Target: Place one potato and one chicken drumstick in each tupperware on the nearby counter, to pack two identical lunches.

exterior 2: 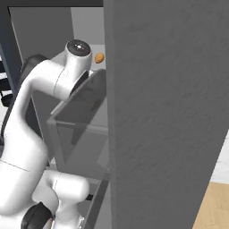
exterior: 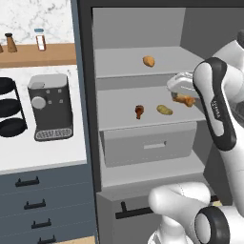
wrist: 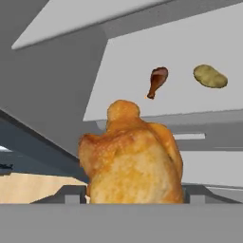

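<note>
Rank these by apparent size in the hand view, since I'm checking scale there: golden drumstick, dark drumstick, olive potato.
1. Golden drumstick, though it sits right at the camera, so nearness inflates it.
2-3. Olive potato and dark drumstick: alike, unranked.

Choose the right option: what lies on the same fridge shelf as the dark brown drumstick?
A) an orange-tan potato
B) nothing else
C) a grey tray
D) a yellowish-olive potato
D: in the left base view the yellowish-olive potato lies just right of the dark brown drumstick on the middle shelf, while the orange-tan potato sits one shelf higher.
</note>
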You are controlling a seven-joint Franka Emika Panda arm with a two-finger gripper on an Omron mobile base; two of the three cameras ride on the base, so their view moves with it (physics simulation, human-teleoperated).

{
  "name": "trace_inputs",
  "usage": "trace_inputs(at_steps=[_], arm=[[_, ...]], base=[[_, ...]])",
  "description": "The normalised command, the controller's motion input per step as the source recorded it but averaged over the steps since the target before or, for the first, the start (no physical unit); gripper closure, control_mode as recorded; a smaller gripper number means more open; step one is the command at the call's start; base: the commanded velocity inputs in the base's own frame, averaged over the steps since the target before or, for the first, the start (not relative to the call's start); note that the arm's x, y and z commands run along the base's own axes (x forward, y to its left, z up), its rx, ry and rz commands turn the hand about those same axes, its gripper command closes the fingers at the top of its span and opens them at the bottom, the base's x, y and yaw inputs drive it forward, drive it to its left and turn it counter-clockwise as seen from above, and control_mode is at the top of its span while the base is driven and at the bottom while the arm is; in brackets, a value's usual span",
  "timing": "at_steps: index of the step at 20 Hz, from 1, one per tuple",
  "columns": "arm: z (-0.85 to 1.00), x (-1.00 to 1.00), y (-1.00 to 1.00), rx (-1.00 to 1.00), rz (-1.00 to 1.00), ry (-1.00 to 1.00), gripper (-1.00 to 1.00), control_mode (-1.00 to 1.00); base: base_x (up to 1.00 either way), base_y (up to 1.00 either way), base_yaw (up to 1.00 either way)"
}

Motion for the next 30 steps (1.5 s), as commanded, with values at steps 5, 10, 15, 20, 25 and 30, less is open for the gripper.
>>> trace_inputs(at_steps=[5, 10, 15, 20, 25, 30], arm=[[0.00, -0.25, 0.69, -0.22, 0.17, 0.14, 1.00, -1.00], [0.00, 0.00, 0.42, -0.32, 0.11, 0.32, 1.00, -1.00], [0.00, 0.00, 0.15, -0.03, 0.11, 0.23, 1.00, -1.00], [0.00, 0.00, 0.01, 0.00, 0.00, 0.01, 1.00, -1.00], [0.00, -0.03, 0.00, 0.00, 0.00, 0.00, 1.00, 1.00], [0.00, 0.00, 0.00, 0.00, 0.00, 0.00, 1.00, 1.00]], base=[[0.00, 0.00, 0.00], [0.00, 0.00, 0.00], [0.00, 0.00, 0.00], [0.00, 0.00, 0.00], [-0.09, 0.00, 0.00], [-0.80, 0.00, 0.00]])
